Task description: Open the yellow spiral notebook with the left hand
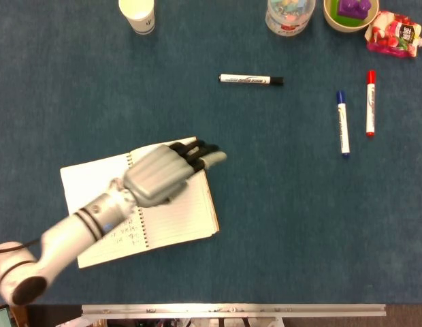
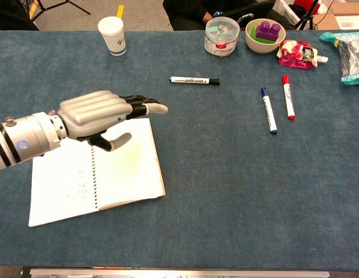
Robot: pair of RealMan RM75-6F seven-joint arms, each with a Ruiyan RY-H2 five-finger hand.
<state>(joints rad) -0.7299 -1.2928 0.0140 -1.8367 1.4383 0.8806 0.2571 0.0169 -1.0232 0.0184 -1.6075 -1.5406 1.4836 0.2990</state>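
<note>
The spiral notebook [image 1: 177, 214] [image 2: 130, 171] lies open on the blue table, white pages up, its coil running down the middle. My left hand [image 1: 163, 172] [image 2: 104, 110] hovers above the far part of the right-hand page, fingers stretched out flat toward the right, thumb hanging below. It holds nothing and in the chest view it is lifted off the paper. The hand hides the upper part of the right page in the head view. The right hand shows in neither view.
A black marker [image 1: 250, 80] lies beyond the notebook. Blue marker [image 1: 342, 124] and red marker [image 1: 370, 103] lie to the right. At the far edge stand a paper cup [image 2: 112, 35], a clear tub [image 2: 221, 36], a bowl with a purple block [image 2: 265, 33] and a snack bag [image 2: 297, 53].
</note>
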